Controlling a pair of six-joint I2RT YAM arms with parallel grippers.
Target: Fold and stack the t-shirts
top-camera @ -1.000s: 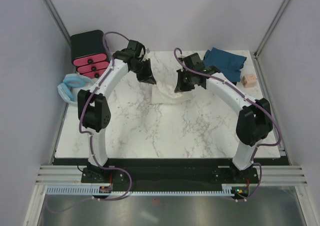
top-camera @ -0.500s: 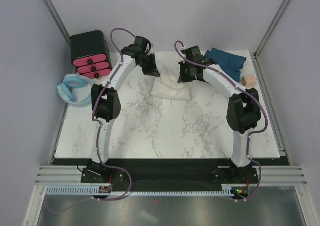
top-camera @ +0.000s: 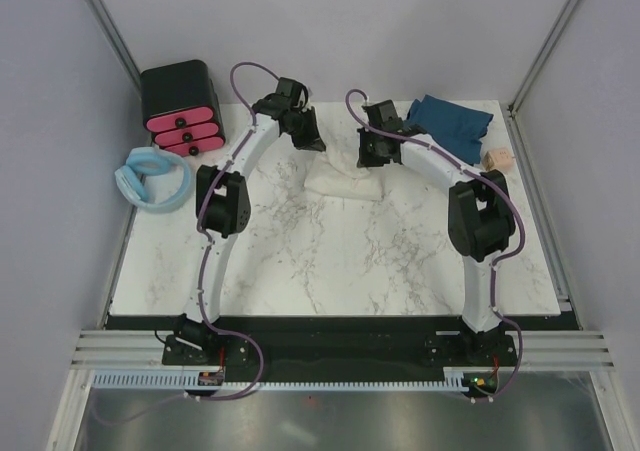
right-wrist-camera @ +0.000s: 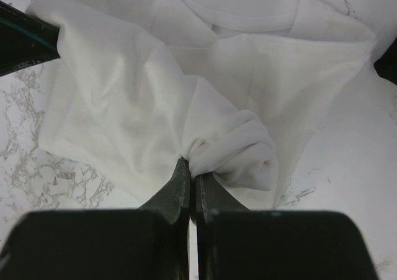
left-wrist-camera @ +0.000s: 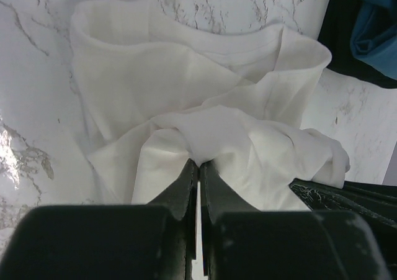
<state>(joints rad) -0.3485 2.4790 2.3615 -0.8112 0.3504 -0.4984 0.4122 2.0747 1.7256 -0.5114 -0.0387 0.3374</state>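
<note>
At the far middle of the white marble-patterned table (top-camera: 330, 261), the left gripper (left-wrist-camera: 198, 163) has its jaws pinched together on a bunched fold of the large cream-white cloth t-shirt (left-wrist-camera: 161, 75). The right gripper (right-wrist-camera: 191, 163) clamps another gathered fold of it. The shirt lies crumpled on the tabletop between them. The dark teal-blue cloth t-shirt (top-camera: 450, 121) sits in the far right corner, apart from the cream one.

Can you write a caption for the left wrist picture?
Left gripper pinching a bunched fold of the white t-shirt over the marble table.
</note>
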